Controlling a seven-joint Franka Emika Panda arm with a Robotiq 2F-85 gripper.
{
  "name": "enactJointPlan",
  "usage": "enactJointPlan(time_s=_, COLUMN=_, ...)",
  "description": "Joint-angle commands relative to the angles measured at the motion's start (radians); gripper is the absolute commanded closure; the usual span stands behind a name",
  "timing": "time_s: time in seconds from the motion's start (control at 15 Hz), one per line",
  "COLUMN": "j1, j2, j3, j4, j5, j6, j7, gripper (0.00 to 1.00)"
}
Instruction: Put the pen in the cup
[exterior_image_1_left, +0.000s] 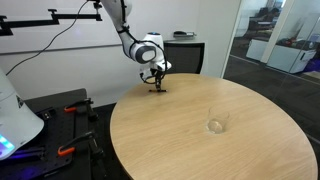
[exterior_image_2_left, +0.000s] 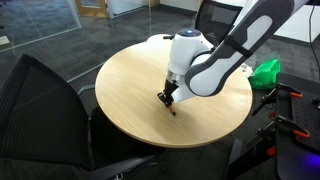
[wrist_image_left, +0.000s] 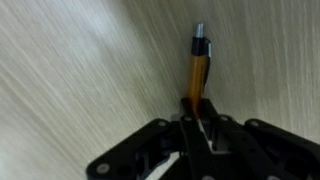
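My gripper (exterior_image_1_left: 158, 82) is low over the far left edge of the round wooden table (exterior_image_1_left: 230, 140) and is shut on the pen. In the wrist view the pen (wrist_image_left: 198, 70) has an orange body and a dark tip and sticks out from between the closed fingers (wrist_image_left: 196, 118). In an exterior view the gripper (exterior_image_2_left: 168, 101) holds the pen tip (exterior_image_2_left: 173, 111) close to the tabletop. The clear cup (exterior_image_1_left: 215, 125) stands faint on the wood, well to the right of the gripper. The arm hides it in the view with the chair.
A black mesh chair (exterior_image_2_left: 40, 110) stands at the table's near side. A green object (exterior_image_2_left: 266, 70) and red-handled tools (exterior_image_2_left: 290, 95) lie off the table. A white device (exterior_image_1_left: 15, 115) and clamps (exterior_image_1_left: 70, 108) sit beside it. Glass walls stand behind.
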Motion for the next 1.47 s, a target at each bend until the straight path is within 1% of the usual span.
enactJointPlan(time_s=0.0, j1=0.004, j2=-0.009, j3=-0.005, j4=0.017, j5=0.009, j6=-0.058, j7=0.017, gripper=0.96)
enactJointPlan(time_s=0.27, j1=-0.003, j2=-0.086, j3=0.002, j4=-0.044, j5=0.017, j6=-0.061, j7=0.015, gripper=0.96)
enactJointPlan(time_s=0.53, j1=-0.025, j2=-0.206, j3=0.026, j4=-0.122, j5=0.013, j6=-0.083, j7=-0.019, gripper=0.96)
enactJointPlan(time_s=0.67, j1=-0.017, j2=-0.278, j3=0.013, j4=-0.167, j5=-0.002, j6=-0.111, j7=-0.011, gripper=0.96)
enactJointPlan(time_s=0.87, j1=0.009, j2=-0.394, j3=-0.040, j4=-0.235, j5=-0.050, j6=-0.171, j7=0.038, gripper=0.96)
enactJointPlan(time_s=1.07, j1=0.037, j2=-0.496, j3=-0.112, j4=-0.292, j5=-0.160, j6=-0.215, j7=0.135, gripper=0.96)
enactJointPlan(time_s=1.27, j1=0.052, j2=-0.574, j3=-0.177, j4=-0.321, j5=-0.350, j6=-0.267, j7=0.306, gripper=0.96)
enactJointPlan(time_s=1.4, j1=0.035, j2=-0.611, j3=-0.185, j4=-0.323, j5=-0.475, j6=-0.311, j7=0.426, gripper=0.96)
